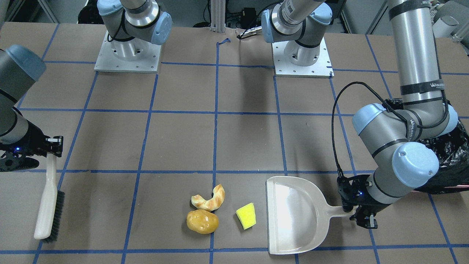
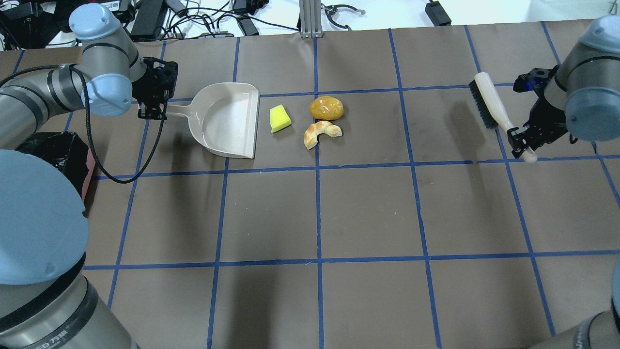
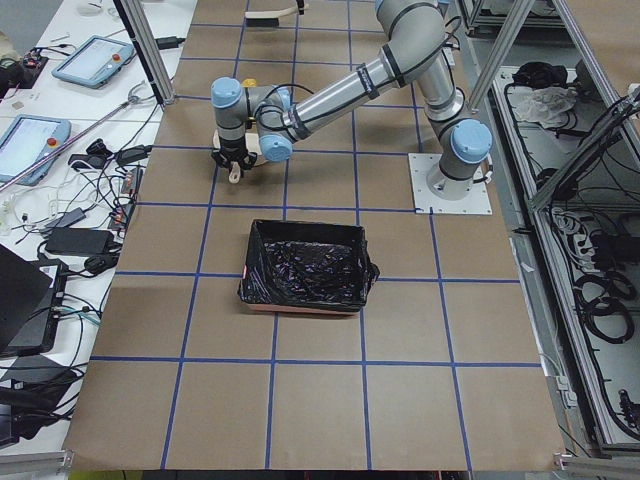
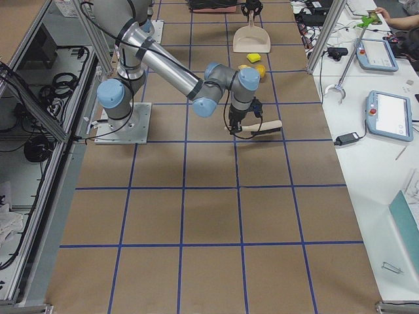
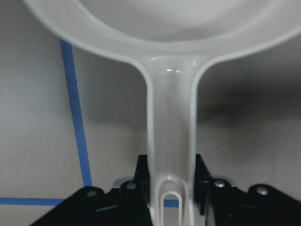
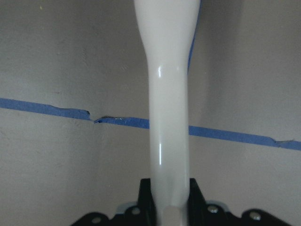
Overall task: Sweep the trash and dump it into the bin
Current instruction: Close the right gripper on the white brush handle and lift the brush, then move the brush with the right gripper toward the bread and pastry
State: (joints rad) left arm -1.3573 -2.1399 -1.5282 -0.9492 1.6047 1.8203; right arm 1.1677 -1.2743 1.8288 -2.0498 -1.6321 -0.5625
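Observation:
The trash lies on the table: a tan croissant piece [image 2: 319, 133], a golden-brown lump [image 2: 327, 107] and a yellow sponge wedge [image 2: 280, 118], just off the open edge of a beige dustpan [image 2: 227, 121]. My left gripper [image 2: 154, 110] is shut on the dustpan's handle [image 5: 171, 117], and the pan rests on the table. My right gripper [image 2: 520, 140] is shut on the handle [image 6: 168, 117] of a white brush [image 2: 491, 109] with dark bristles, well away from the trash. The bin [image 3: 305, 265], black-lined, stands beyond the left arm's elbow [image 1: 416, 165], partly hidden in the front view.
The two arm bases [image 1: 126, 55] [image 1: 302, 58] stand on the robot's side of the table. Blue tape lines [image 2: 317, 213] grid the brown table. Tablets and cables [image 3: 60, 150] lie off the table's edge.

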